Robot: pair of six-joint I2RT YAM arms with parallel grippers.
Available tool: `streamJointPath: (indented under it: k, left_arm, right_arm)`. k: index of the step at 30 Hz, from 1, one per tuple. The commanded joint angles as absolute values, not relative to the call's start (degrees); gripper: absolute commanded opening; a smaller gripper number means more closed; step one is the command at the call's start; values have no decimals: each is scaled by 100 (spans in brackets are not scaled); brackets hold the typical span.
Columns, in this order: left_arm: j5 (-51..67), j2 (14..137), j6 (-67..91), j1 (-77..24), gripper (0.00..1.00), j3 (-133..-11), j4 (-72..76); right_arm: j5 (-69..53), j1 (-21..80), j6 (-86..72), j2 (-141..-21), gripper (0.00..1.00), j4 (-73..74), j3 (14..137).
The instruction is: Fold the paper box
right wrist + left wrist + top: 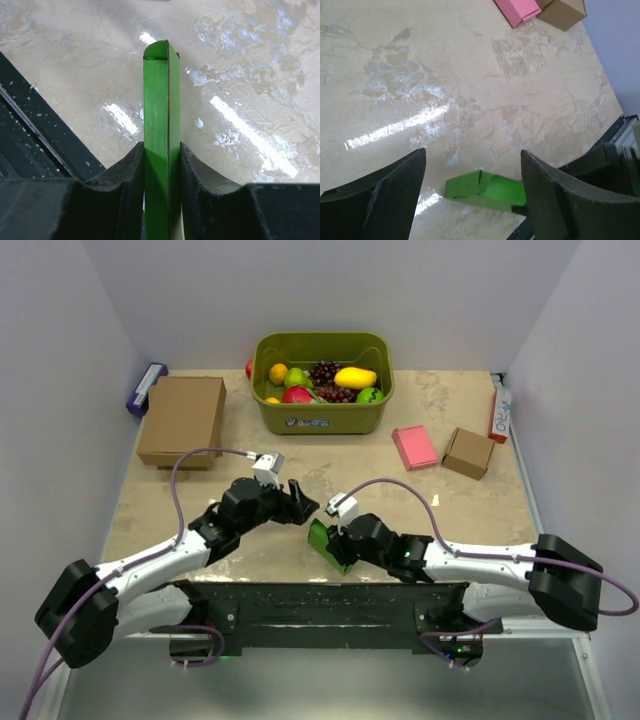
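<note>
A mottled beige surface (440, 502) carries an olive basket (320, 417) at the far middle. It is filled with fruit, including a yellow mango (355, 377), dark grapes (323, 371) and an orange (278, 373). Left of it lies a large brown box (182, 418), with a blue pack (146, 388) at its far left corner by the wall. Right of the basket lie a pink flat box (414, 447) and, just beside it, a small brown box (468, 452). A white-and-red pack (499, 410) lies along the right wall.
</note>
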State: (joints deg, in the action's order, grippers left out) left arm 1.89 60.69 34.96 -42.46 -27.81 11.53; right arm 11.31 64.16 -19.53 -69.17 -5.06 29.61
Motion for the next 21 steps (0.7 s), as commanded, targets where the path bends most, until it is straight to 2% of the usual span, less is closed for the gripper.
streamJointPath:
  k: [1,5,21]
  left_arm:
    - [1036,6547,3753,-3718,85,-2953,2065]
    - [1344,6854,3832,-3612,88,-2778,2512]
    - [1389,7093,4131,-3577,86,-1864,3225]
  right_arm:
    - [2082,6609,-1504,-7382,24,-826,3278]
    - [2180,6636,-1406,-7690,24,-1019,3375]
    - [2101,6636,-1459,-7866,24,-1072,3357]
